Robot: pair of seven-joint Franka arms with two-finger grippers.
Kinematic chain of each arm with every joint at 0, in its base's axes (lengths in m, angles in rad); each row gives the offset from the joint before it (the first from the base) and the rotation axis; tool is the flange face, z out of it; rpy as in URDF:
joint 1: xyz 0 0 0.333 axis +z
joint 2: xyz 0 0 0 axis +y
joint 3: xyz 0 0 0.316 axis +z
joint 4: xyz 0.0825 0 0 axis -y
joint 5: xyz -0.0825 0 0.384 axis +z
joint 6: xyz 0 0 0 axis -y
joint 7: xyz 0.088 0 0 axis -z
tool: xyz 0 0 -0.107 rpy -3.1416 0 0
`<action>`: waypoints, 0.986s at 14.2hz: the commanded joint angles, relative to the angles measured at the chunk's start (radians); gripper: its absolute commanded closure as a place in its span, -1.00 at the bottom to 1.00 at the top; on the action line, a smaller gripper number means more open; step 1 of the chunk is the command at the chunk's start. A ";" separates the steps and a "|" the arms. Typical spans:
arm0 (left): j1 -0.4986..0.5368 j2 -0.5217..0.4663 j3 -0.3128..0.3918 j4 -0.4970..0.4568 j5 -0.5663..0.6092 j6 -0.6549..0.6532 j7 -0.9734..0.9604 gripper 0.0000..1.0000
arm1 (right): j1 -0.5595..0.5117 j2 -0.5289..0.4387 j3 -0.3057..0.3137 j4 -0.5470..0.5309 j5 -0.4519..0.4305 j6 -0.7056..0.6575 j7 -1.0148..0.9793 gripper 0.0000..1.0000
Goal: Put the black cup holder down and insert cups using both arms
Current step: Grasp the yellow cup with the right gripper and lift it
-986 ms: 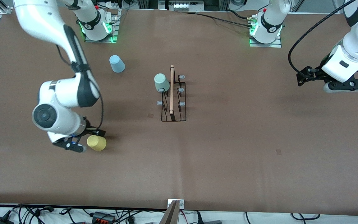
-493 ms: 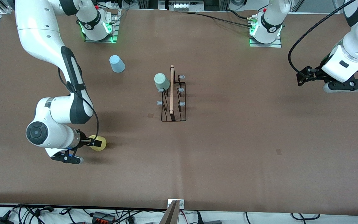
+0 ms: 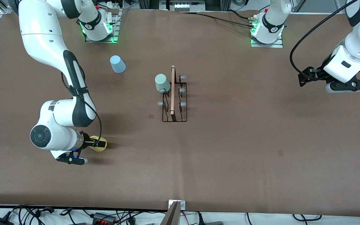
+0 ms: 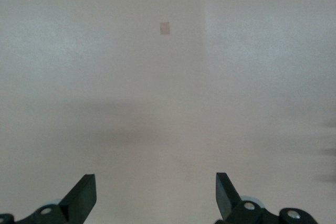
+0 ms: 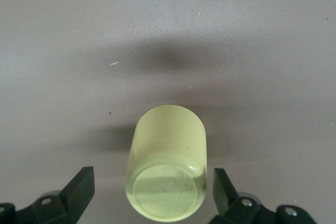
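The yellow cup point(image 5: 167, 161) stands upside down on the worktop, between the right end effector's point(image 5: 152, 195) spread fingers. Probably light, slick plastic: grip mid-wall gently. The left end effector point(image 4: 156, 195) waits, spread.

The brown table point(image 3: 230, 150) bears the black cup holder point(image 3: 174, 103), a light blue cup point(image 3: 117, 64) and a yellow cup point(image 3: 99, 144).

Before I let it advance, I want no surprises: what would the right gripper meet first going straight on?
The yellow cup, standing upside down between the right gripper's open fingers, which look not yet closed on it.
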 commanded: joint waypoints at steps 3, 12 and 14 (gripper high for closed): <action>0.000 -0.003 0.004 0.015 -0.021 -0.018 0.010 -1.00 | -0.009 0.028 0.005 0.027 -0.013 -0.007 -0.037 -0.49; 0.000 -0.003 0.004 0.015 -0.021 -0.018 0.010 -1.00 | 0.086 -0.053 0.006 0.140 -0.026 -0.175 -0.054 0.58; 0.000 -0.003 0.004 0.015 -0.021 -0.019 0.010 -1.00 | 0.137 -0.058 0.005 0.211 -0.023 -0.232 -0.036 0.58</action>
